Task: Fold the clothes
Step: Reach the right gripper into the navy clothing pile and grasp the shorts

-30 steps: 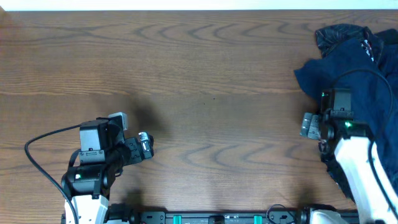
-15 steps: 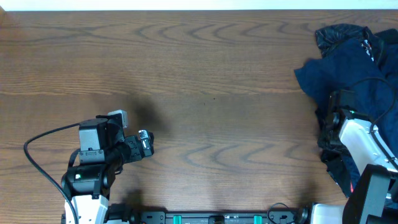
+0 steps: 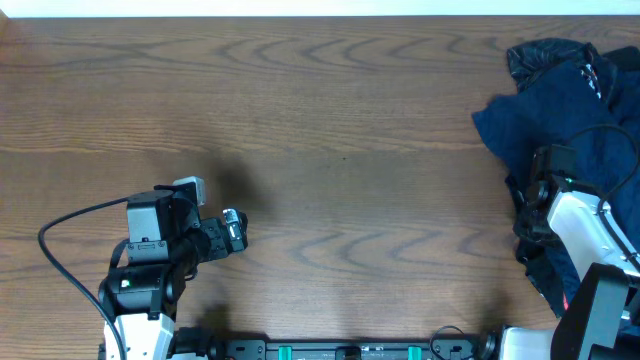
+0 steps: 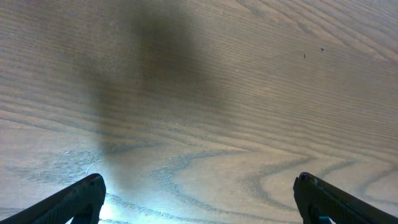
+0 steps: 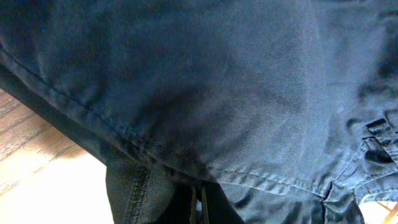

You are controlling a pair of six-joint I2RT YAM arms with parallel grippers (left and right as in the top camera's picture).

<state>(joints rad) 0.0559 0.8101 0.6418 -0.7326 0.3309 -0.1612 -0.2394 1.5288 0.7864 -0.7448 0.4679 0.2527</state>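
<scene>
— Two grippers to place. How does the left gripper (image 3: 232,232) stand?

— Spread wide. In its wrist view the two dark fingertips (image 4: 78,200) sit in the bottom corners, far apart. Between and beyond them there is only the bare wooden table (image 4: 205,93) and a soft shadow. It holds nothing. From above it is at the near left of the table, well apart from any cloth.

— And the clothes?

— The clothes (image 3: 565,130) lie in a rumpled heap at the far right edge of the table, running off the side of the overhead view. Most of the heap is plain navy. At the back sits a black garment (image 3: 545,55) with a bit of white print (image 3: 590,72).

— The right gripper?

— From above, the right gripper (image 3: 538,190) is down on the near part of the heap, at its left edge. Its white arm (image 3: 585,225) lies over the navy cloth. The fingertips are hidden there.

— Does its wrist view settle it?

— No. A navy garment (image 5: 236,81) fills nearly the whole picture, very close. A stitched seam (image 5: 93,112) slants from the left edge down towards the lower right. Darker cloth (image 5: 134,186) hangs under that seam, and a patch of table shows at the lower left. The fingers are closed, but whether they are pinching the cloth, I cannot tell.
</scene>
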